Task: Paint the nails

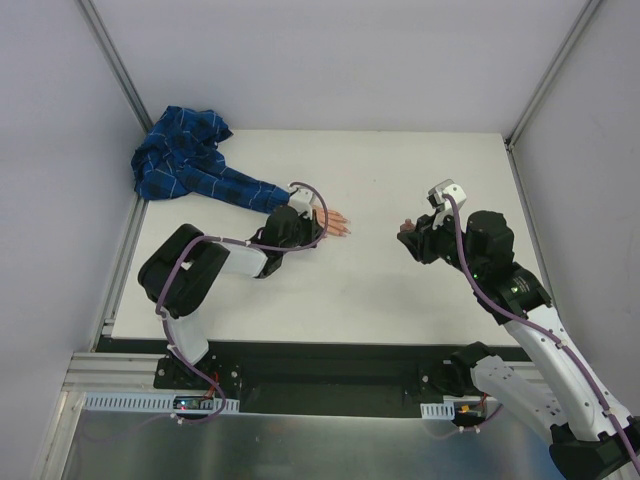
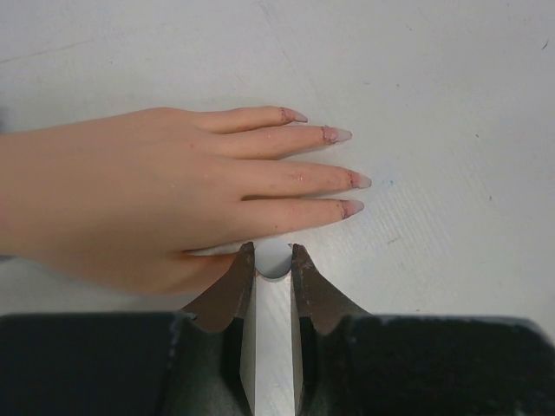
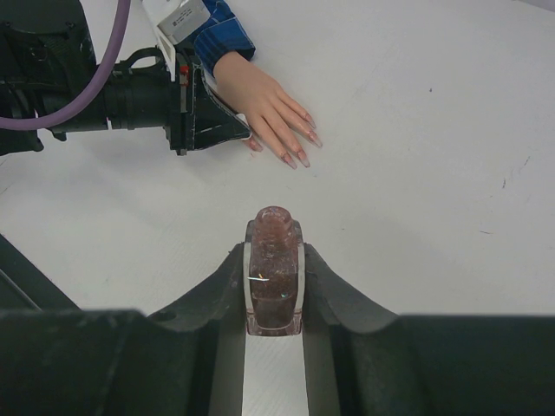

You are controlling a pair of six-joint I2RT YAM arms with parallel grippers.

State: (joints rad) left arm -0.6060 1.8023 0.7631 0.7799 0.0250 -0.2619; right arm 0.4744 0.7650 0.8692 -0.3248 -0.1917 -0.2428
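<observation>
Two claws we see over the bench [image 1: 400,290]: left claw [image 2: 273,253] pressed together, just beside the hand [image 2: 130,199] with mauve nails [image 2: 351,179]; right claw [image 3: 275,247], slightly open, pinches a pink bottle [image 3: 274,290].

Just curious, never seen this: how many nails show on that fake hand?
4 nails, one ending each outstretched finger of the fake hand: top, second, third, bottom. The thumb's nail may be hidden.
</observation>
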